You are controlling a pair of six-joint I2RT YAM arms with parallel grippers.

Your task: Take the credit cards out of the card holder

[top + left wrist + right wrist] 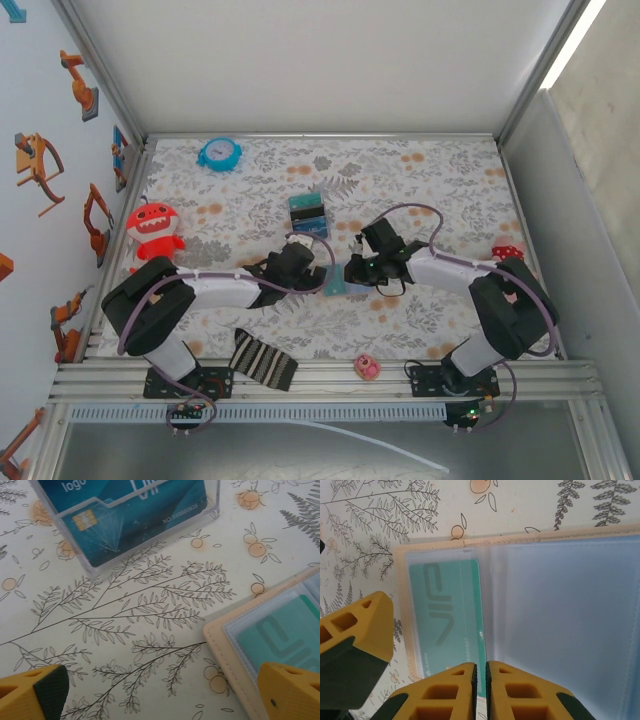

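At mid-table, between the two arms, the card holder [335,283] lies open and flat on the floral table [125,630]. Its pale blue inside faces up, and one teal card [447,620] shows in the clear pocket on the side nearer the left gripper [160,697]. That gripper hovers low with its jaws spread wide, one finger [287,690] over the holder's tan edge and the other over bare table. The right gripper [481,680] sits at a corner of the card with its jaws drawn almost together, only a thin slit between them. Whether the card's edge is caught in that slit cannot be told.

The step in hand looks like drawing the card out of its pocket. To do it well, the pinch should take the card alone, not the plastic film over it. The pull should run along the pocket towards its open side, kept low and flat so the card does not bow. The holder looks light and would likely slide or lift with the card, so the left gripper had best press down on the tan border before any pull. Farther off, the clear box [215,502] holding cards looks the likely place to put it.
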